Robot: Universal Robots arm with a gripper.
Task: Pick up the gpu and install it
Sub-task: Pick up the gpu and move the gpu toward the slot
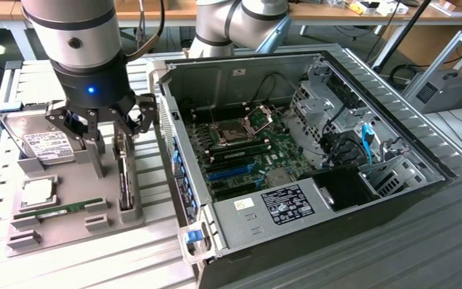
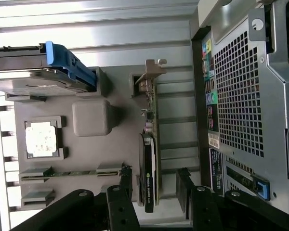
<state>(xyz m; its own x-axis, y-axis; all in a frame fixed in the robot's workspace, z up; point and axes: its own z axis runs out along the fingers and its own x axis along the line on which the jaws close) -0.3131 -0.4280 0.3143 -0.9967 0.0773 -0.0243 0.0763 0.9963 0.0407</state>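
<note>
Gripper: spread wide, one jaw on each side of the gpu, neither seeming to touch it; holding nothing.
Gpu: upright on its long edge in a slot of the grey tray, lower left of the exterior view, just beside the open case.
Handling: likely light and stiff, yet fragile; small board parts probably chip easily.
Hold: best across the flat faces at the black cooler, clear of the bracket.
</note>
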